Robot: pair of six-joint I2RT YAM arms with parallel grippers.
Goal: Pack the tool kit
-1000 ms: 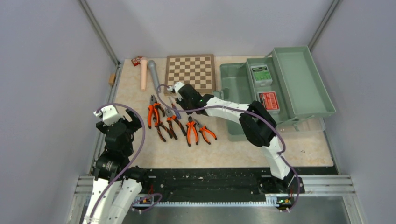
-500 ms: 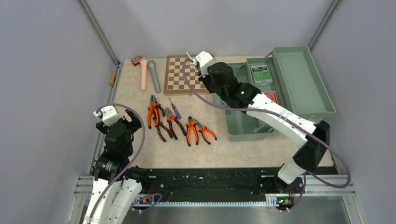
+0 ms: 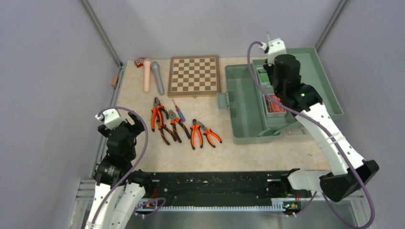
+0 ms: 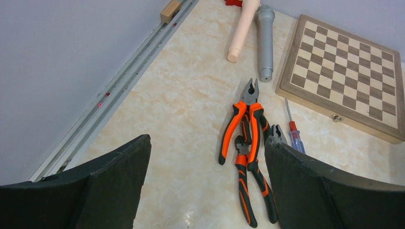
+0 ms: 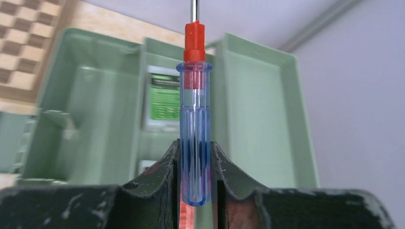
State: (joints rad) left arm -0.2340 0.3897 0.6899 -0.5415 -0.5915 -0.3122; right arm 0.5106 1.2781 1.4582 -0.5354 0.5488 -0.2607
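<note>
— Where's the screwdriver?
— Blue-handled screwdriver, shaft pointing to twelve o'clock, is clamped tight in my right claw, up over the open toolbox!
— And your left?
— My left claw is spread wide, with orange-handled pliers lying at its one o'clock.

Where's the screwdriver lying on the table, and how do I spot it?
Find the brown wooden chessboard at the table's far side. On its near side lies a row of orange-handled pliers, and among them the slim screwdriver with a clear blue handle and red collar. It alone is one straight rod, not two orange handles.
</note>
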